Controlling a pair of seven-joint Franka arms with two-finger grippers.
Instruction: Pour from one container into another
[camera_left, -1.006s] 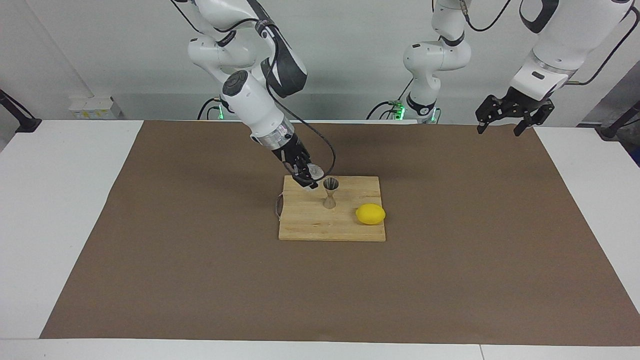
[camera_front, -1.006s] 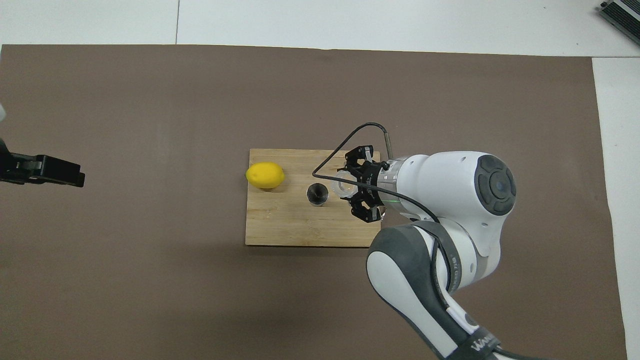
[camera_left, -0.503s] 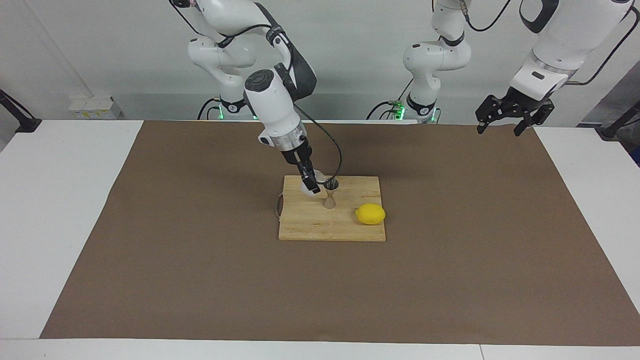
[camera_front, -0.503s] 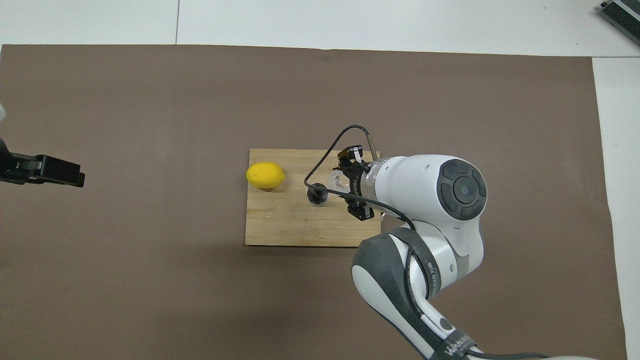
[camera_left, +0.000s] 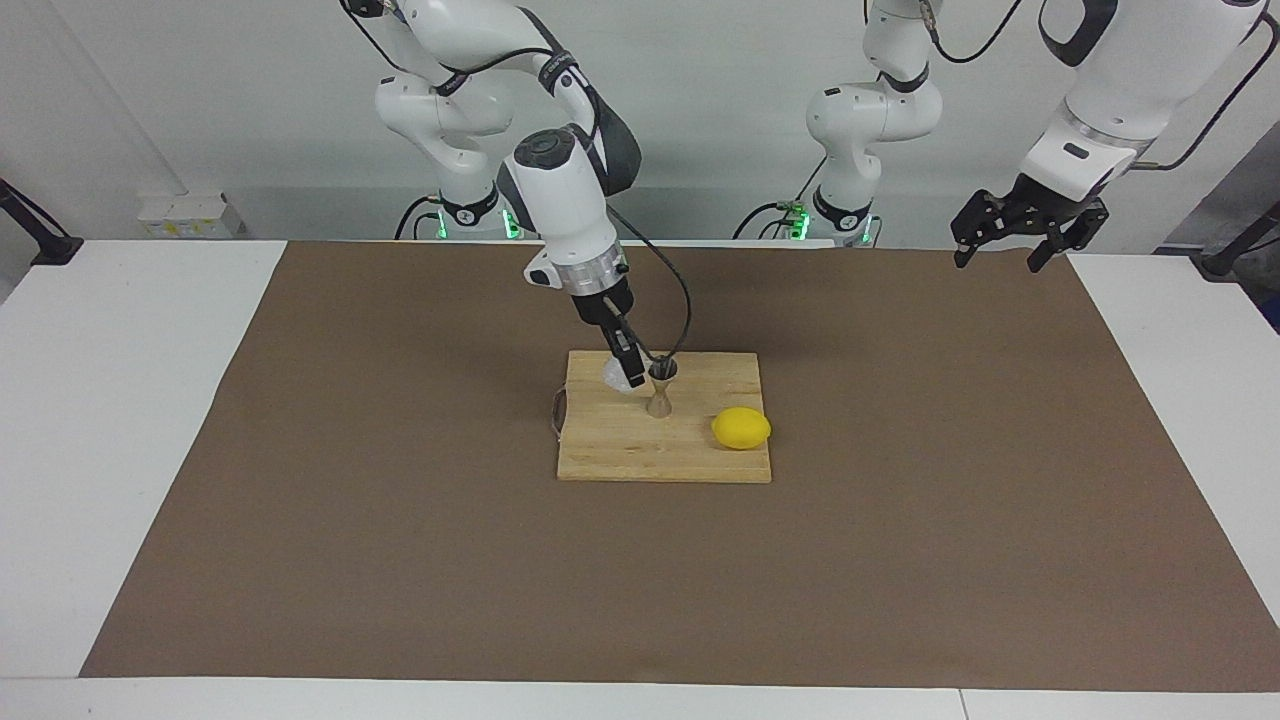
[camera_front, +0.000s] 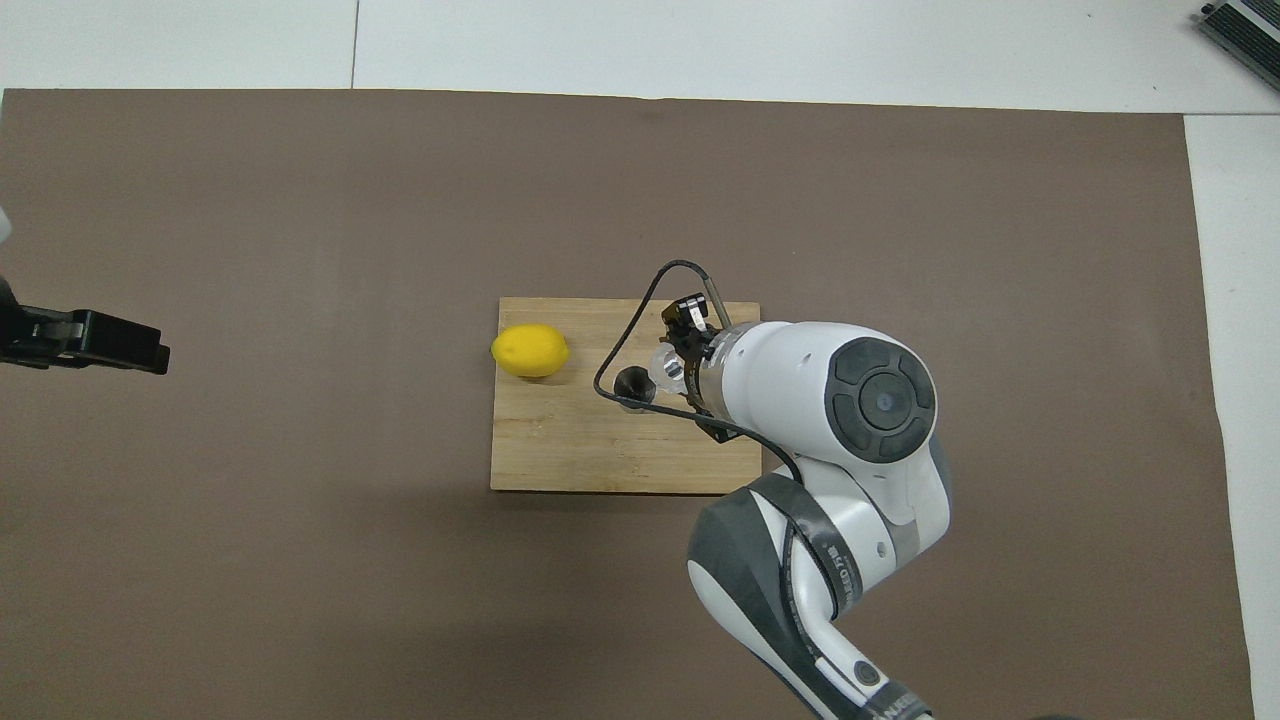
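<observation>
Glass cup (camera_left: 617, 375): tipped on its side over the wooden board (camera_left: 620, 455), mouth turned toward the jigger's top rim; contents cannot be made out.
Jigger (camera_left: 661, 389): upright on the board, long axis vertical, open cone up; inside looks dark from above, fill unclear.
Right gripper (camera_left: 628, 371): clamped on the glass cup, just beside the jigger.
Left gripper (camera_left: 1003, 245): waits, fingers spread, holding nothing, over the mat's edge at its own end.
Lemon (camera_left: 741, 428): on the board, toward the left arm's end.
</observation>
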